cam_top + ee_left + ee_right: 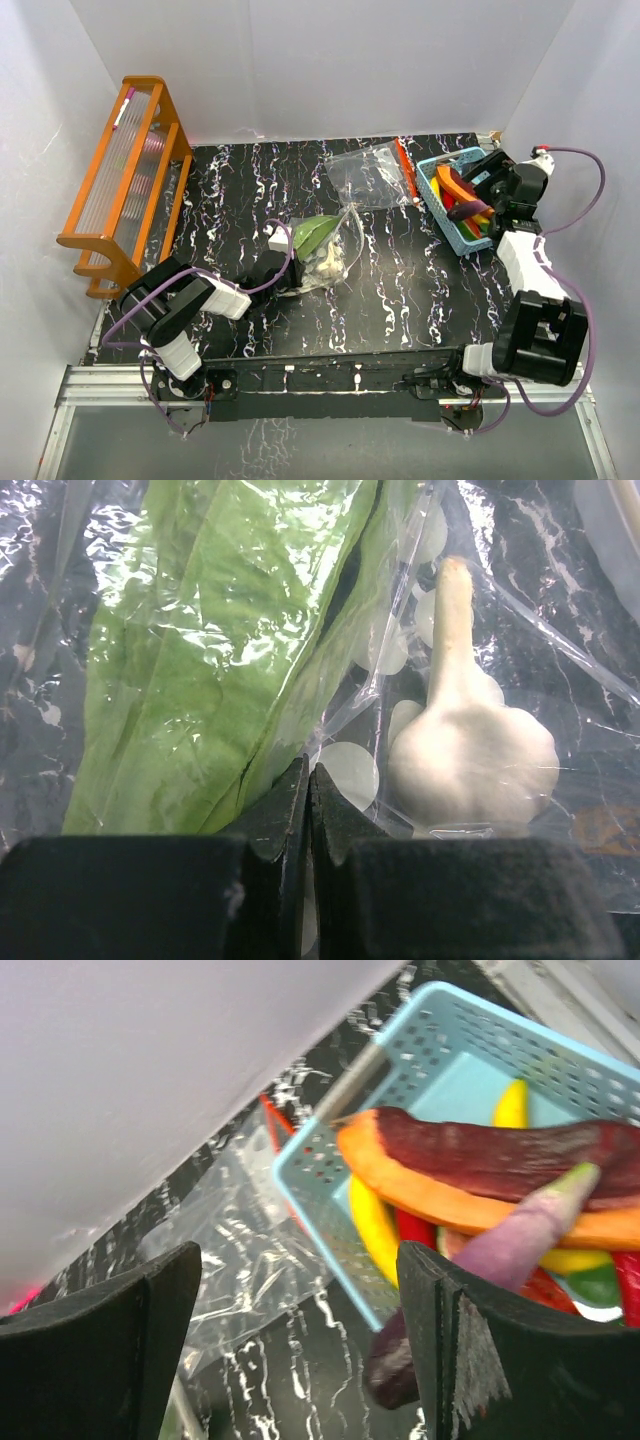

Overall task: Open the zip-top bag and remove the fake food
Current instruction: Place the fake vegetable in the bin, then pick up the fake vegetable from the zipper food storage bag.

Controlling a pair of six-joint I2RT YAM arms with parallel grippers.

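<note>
Lab test booth — white walls [350,60] (3 sides), aluminium rail [100,385].

Inside the zip-top bag [560,710], the green leaf [200,650] runs past the left wrist view's upper edge, and the left gripper [308,790] hides its lower end. In the right wrist view we see the light-blue basket [330,1175] cut by the right edge, the purple piece [500,1250] blurred low down.

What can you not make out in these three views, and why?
- Zip-top bag mouth, open or sealed: too small in top view, unclear in left wrist view.
- Basket floor: right wrist view, fake food piled over it; top view, right gripper overhangs it.
- White discs beside garlic: unidentifiable through glare, left wrist view.
</note>
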